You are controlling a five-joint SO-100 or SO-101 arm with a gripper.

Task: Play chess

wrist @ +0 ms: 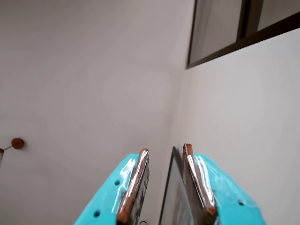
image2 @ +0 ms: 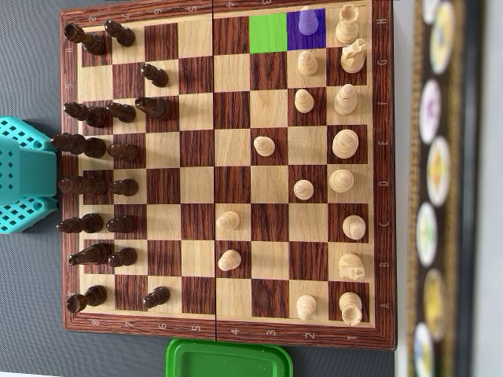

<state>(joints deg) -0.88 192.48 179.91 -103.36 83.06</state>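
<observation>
Chessboard (image2: 230,169) fills the overhead view, dark pieces (image2: 94,145) toward nine o'clock, pale pieces (image2: 346,181) toward three; near twelve o'clock one square is tinted green (image2: 268,33), its neighbour purple (image2: 306,30) under a pale pawn (image2: 308,23); teal arm base (image2: 25,176) sits at nine o'clock, green lid (image2: 229,359) at six; in the wrist view the gripper (wrist: 165,151) points at a bare wall, jaws narrowly parted, holding nothing.
</observation>
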